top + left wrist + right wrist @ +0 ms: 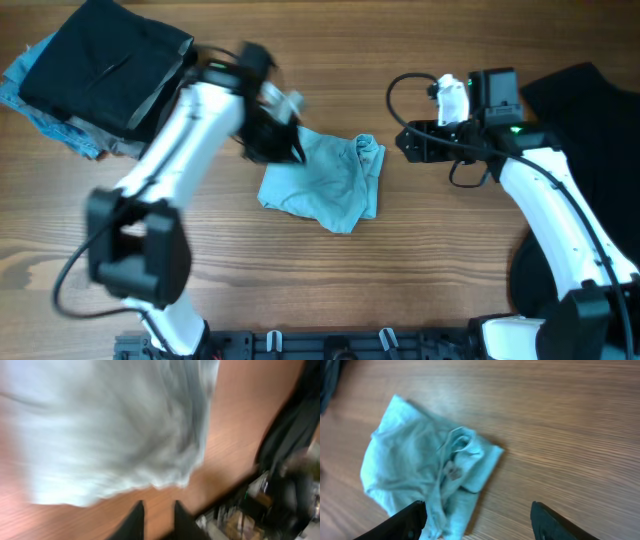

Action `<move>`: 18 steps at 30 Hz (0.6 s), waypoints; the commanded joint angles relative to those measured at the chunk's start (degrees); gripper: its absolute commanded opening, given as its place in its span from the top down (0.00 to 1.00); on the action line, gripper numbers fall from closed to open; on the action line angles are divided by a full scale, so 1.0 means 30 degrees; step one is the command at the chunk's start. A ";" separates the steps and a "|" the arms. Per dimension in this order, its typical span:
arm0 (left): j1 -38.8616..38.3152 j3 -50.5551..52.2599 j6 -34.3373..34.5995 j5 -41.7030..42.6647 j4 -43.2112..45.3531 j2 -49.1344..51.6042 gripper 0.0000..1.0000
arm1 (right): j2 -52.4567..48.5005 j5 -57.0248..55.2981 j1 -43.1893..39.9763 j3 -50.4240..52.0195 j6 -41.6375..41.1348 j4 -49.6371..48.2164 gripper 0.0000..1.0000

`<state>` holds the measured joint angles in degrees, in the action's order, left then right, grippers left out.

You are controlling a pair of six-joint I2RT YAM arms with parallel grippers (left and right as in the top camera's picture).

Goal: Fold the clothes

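the pale blue-grey t-shirt (pixel 325 182) lies crumpled in the middle of the wooden table (pixel 450 270), not yet folded. the left gripper (pixel 288 140), narrow and empty, is at its far left corner. the right gripper (pixel 479 512), wide and empty, waits just right of it. next, i think: pinch the corners and spread it flat.

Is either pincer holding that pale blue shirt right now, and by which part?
Neither. The left pincer and the right pincer are both empty, near the crumpled shirt.
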<state>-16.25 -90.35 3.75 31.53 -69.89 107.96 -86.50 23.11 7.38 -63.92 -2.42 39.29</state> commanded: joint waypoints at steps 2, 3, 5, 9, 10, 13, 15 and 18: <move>0.3177 -0.0211 -0.0335 -0.0328 0.0226 -0.0947 0.74 | -0.3177 0.1617 0.2725 0.0350 0.2863 -0.0022 0.23; 0.3344 -0.0204 -0.0335 -0.0328 0.0226 -0.0947 0.74 | -0.3861 0.1610 0.3322 0.0350 0.2834 -0.0044 0.23; 0.3512 -0.0204 -0.0772 -0.0525 0.0240 -0.0947 0.71 | -0.5289 0.1617 0.4488 0.0350 0.2696 -0.0386 0.26; 0.3198 -0.0168 -0.0758 -0.2623 0.0248 -0.0947 0.68 | -0.5595 -0.3759 0.4568 0.0306 -0.1413 -0.0255 0.96; 0.3162 -0.0073 -0.0758 -0.2856 0.0313 -0.0947 0.67 | -0.5326 -0.4488 0.4175 0.0306 -0.1552 -0.0146 0.96; 0.3104 0.0379 -0.0758 -0.2885 0.0510 -0.0947 0.66 | -0.4277 -0.4590 0.3104 0.0306 -0.1129 -0.0124 0.96; 0.3075 0.0925 -0.0743 -0.2885 0.1166 -0.0947 0.62 | -0.3679 -0.4583 0.2696 0.0306 -0.0605 -0.0415 0.92; 0.3038 0.2849 -0.0619 -0.1282 0.2688 -0.0947 0.56 | -0.3417 -0.4758 0.2514 0.0306 -0.0474 -0.0357 0.74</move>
<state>-6.74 -86.41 2.37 23.75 -63.92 105.21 -98.28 11.00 14.96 -63.24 -4.10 38.06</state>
